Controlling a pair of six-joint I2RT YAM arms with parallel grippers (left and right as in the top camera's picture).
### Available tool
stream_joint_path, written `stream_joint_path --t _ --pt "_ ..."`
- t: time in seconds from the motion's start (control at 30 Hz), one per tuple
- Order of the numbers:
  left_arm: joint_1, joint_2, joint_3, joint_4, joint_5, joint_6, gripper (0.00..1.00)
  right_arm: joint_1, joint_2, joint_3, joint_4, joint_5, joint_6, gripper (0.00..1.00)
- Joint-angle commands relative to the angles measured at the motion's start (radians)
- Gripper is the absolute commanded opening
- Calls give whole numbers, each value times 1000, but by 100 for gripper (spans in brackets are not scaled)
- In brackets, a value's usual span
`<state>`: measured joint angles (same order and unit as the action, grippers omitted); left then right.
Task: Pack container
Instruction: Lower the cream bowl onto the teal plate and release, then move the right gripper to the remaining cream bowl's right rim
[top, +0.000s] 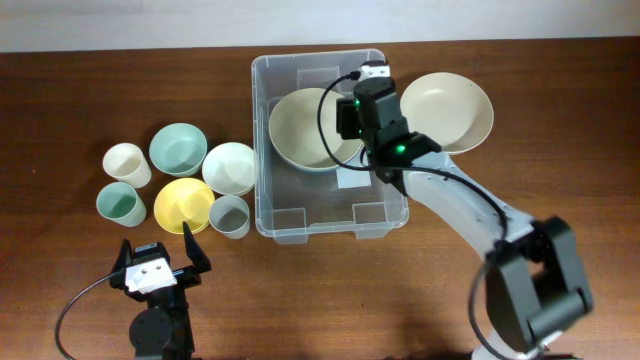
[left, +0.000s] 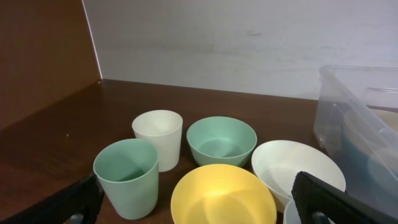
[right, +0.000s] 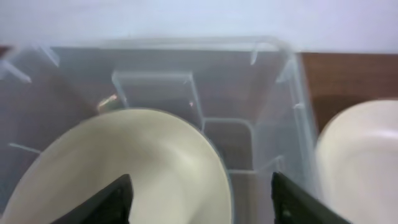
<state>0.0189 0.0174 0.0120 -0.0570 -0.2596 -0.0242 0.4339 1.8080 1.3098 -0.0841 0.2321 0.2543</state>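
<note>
Seen from overhead, the container (top: 262, 190) sits at the centre of the dark wooden table (top: 520, 60), its long sides running from the top of the frame to the bottom. A large cream bowl (top: 308, 130) lies inside its upper half. The right gripper (right: 202, 198) hangs over that bowl's right-hand rim. In the right wrist view its fingers (right: 115, 200) stand well apart, one above the bowl's hollow and one outside it, with nothing clamped between them.

A second wide cream bowl (top: 455, 112) rests on the table just beside the container's upper right corner. Left of the container stands a cluster of six pieces: a cream cup (top: 127, 162), a teal bowl (top: 178, 148), a white bowl (top: 230, 167), a pale green cup (top: 120, 205), a yellow bowl (top: 184, 205) and a grey cup (top: 230, 215).

At lower left, the left gripper (top: 160, 250) waits below the cluster with its jaws spread wide and empty.
</note>
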Motion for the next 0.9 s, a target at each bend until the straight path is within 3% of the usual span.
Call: stream_joint_path --t 0.0,0.2,0.4,0.6,0.87 --pt "-3 -4 -2 -4 -7 -10 99 -36 -130 16 -36 86 -6 69" --pt "-3 -4 -2 -4 -7 -10 100 -176 -277 16 -198 147 -6 70" --pt "-3 -4 -2 -4 -7 -10 99 -364 -309 16 -338 146 23 71" --pt "-3 -4 -2 -4 -7 -10 99 -566 -248 16 -452 100 141 75" --pt "-3 -4 -2 -4 -7 -10 100 -705 -79 16 -454 -178 129 87"
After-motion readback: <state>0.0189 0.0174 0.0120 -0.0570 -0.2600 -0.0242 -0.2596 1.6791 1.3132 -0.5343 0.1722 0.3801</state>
